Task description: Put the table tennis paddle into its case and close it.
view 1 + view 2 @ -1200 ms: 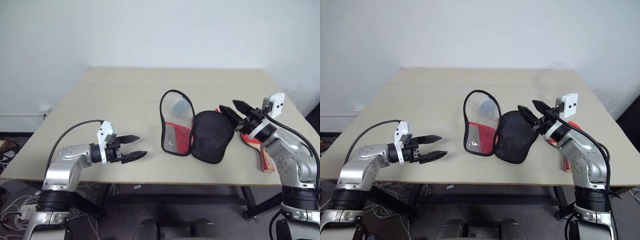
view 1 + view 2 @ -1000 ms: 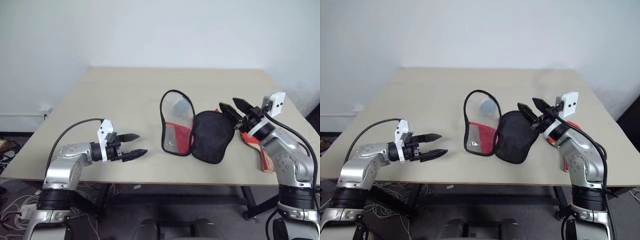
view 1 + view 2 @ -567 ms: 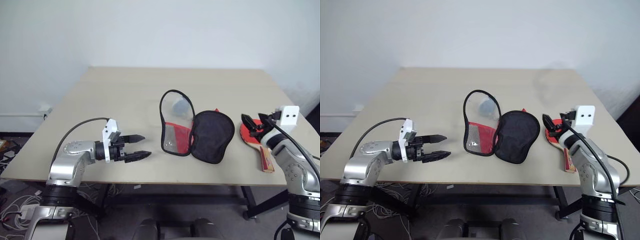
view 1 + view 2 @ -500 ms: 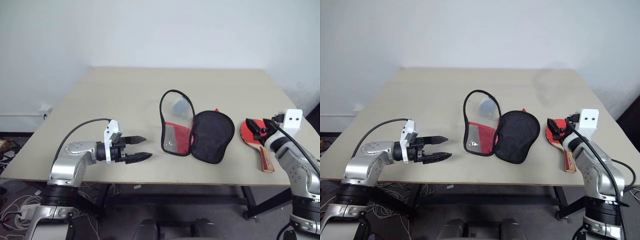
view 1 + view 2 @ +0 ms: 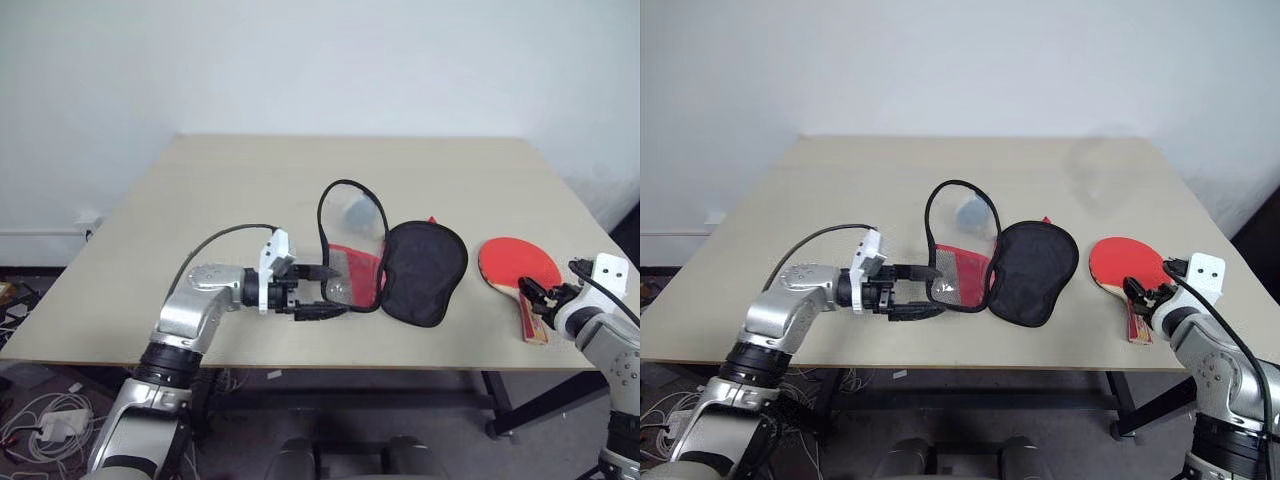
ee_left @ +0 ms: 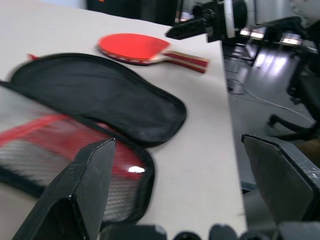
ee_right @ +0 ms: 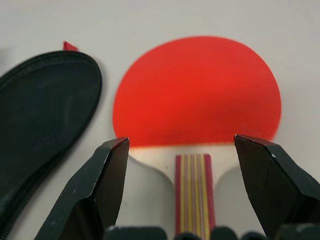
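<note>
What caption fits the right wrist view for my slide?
Open right gripper lined up over the handle of the red paddle, lying flat beside the black case.

The right gripper (image 5: pixel 1143 293) has withdrawn from the open case (image 5: pixel 400 268) toward the tabletop's right front corner, now over the paddle (image 5: pixel 517 268) handle. The left gripper (image 5: pixel 322 291) has moved right, reaching the case's near edge.

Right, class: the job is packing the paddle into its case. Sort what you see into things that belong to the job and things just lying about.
Belongs to the job:
- table tennis paddle, flat on the table
- case, lying unzipped and open
- left pincer, open at the case
- right pincer, open at the paddle's handle

Just lying about:
- small grey-blue object behind the case's raised flap
- table, only the work surface
</note>
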Tool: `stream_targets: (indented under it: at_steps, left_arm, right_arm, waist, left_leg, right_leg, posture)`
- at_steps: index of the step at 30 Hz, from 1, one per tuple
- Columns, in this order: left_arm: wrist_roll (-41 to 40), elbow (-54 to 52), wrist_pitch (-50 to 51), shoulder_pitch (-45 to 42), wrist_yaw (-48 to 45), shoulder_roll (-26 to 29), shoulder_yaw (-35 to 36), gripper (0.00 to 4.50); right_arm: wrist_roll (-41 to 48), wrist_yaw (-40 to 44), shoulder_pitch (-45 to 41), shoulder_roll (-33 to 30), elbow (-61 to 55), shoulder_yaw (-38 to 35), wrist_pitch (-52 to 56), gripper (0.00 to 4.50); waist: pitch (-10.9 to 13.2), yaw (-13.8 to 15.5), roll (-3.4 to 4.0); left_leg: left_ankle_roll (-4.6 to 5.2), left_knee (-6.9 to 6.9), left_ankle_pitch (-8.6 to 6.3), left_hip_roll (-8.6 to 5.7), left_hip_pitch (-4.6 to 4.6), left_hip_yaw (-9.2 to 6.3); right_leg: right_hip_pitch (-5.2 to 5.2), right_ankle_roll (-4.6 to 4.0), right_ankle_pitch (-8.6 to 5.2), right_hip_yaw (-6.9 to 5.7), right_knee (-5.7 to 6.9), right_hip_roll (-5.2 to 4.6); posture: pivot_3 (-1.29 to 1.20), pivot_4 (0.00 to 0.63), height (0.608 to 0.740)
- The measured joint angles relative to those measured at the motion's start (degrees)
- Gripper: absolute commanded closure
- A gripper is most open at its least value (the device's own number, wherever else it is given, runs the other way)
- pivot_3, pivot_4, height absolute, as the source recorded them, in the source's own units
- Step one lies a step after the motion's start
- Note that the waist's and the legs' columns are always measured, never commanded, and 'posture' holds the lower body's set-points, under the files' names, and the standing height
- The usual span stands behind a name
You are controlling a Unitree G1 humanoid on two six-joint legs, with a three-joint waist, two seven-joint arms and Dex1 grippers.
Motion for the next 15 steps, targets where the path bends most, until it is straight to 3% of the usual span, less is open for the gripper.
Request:
stream_targets:
  at_steps: [13,15]
  left_arm:
    - [-0.1,-2.6,2.7,-2.7,1.1,-0.9,-0.5,0.14]
    - [0.0,-2.7,2.9,-2.7,1.4,-0.9,-0.5,0.00]
  right_arm:
    - [-3.4,0.2,0.4,0.0,5.4,3.3,1.9,0.88]
    - [-4.1,0.3,0.2,-0.1,5.9,3.7,1.5,1.24]
  waist:
    - [0.0,0.0,-0.04]
    - [0.0,0.0,-0.08]
  left_leg:
    - [0.00,0.06,0.00,0.00,0.01,-0.01]
    - [0.00,0.11,0.00,0.00,0.05,-0.01]
  right_leg:
    - [0.06,0.00,0.00,0.00,-0.01,0.00]
    - [0.12,-0.03,-0.02,-0.01,-0.01,0.00]
  posture:
    - [0.00,0.000,0.740]
    - [0.00,0.000,0.740]
